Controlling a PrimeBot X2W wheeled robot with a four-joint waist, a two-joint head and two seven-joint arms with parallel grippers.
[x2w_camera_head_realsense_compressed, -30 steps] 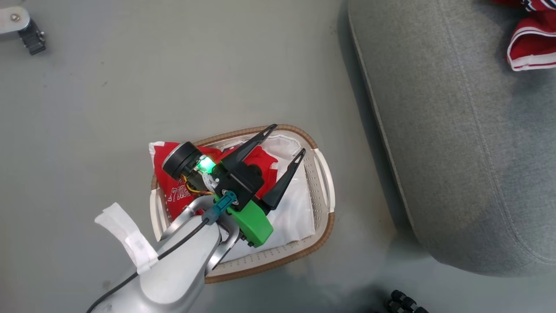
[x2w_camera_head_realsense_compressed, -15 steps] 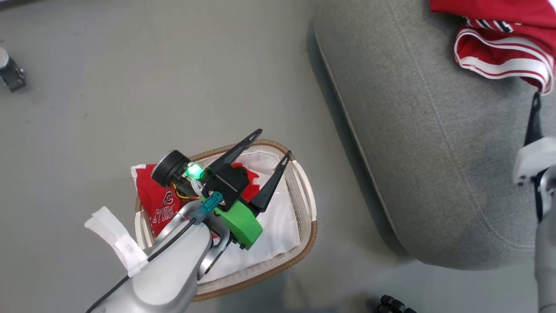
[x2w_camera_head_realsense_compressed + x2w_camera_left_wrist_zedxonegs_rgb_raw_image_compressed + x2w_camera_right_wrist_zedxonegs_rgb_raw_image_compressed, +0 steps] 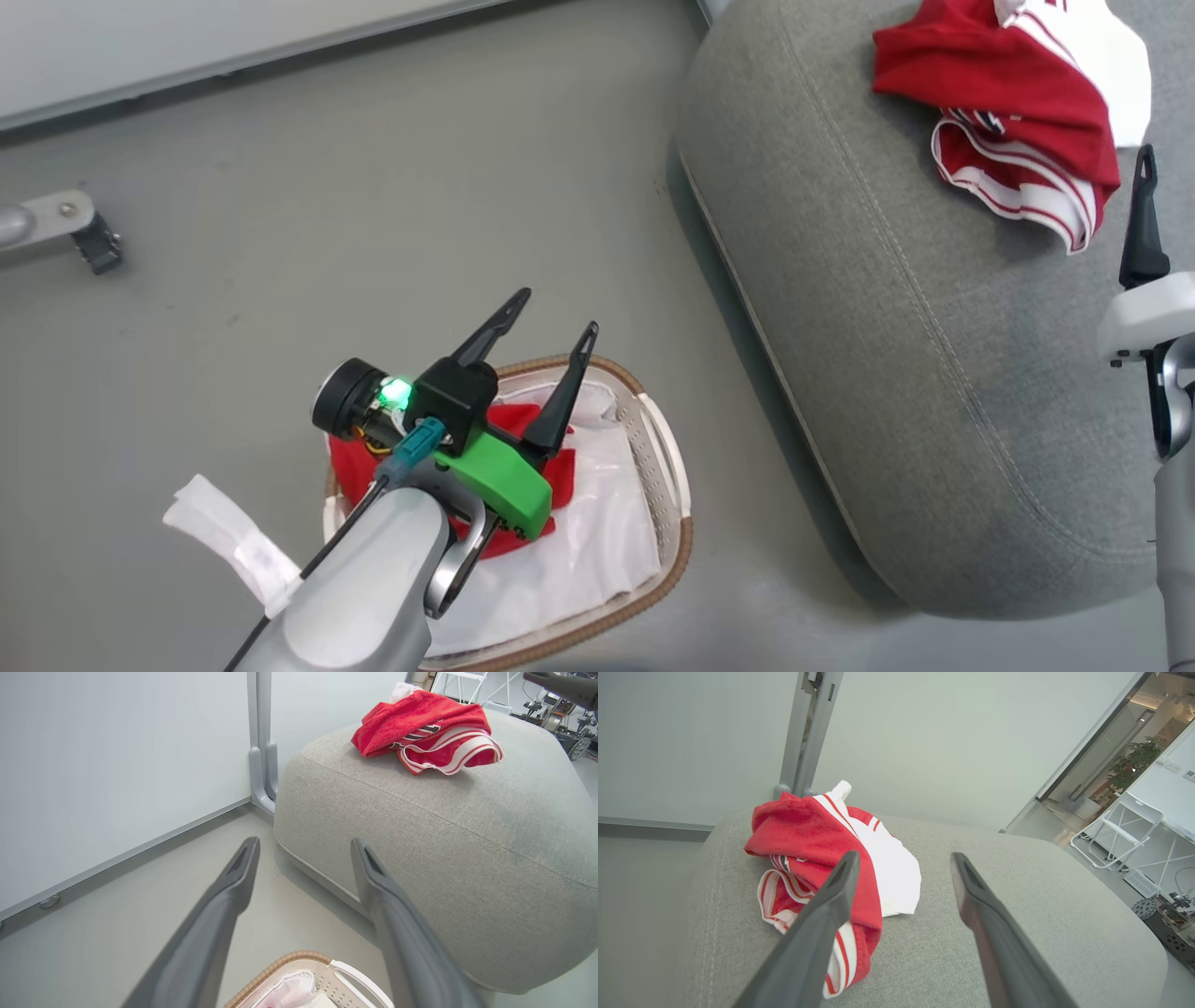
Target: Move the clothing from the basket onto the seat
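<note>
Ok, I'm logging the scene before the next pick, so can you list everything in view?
red-and-white garment: one, red with white striped trim, crumpled on top of the seat
red garment: one, red, in the basket, partly hidden by the left arm
basket: one, white with brown woven rim, on the floor beside the seat
liner: one, white, inside the basket
seat: one, grey fabric, right of the basket
wall panel: one, white, behind the seat
caster leg: one, grey metal with black wheel, far left on the floor
folding chair: one, white, beyond the seat
left gripper: open, above the basket
right gripper: open, over the seat by the red-and-white garment
</note>
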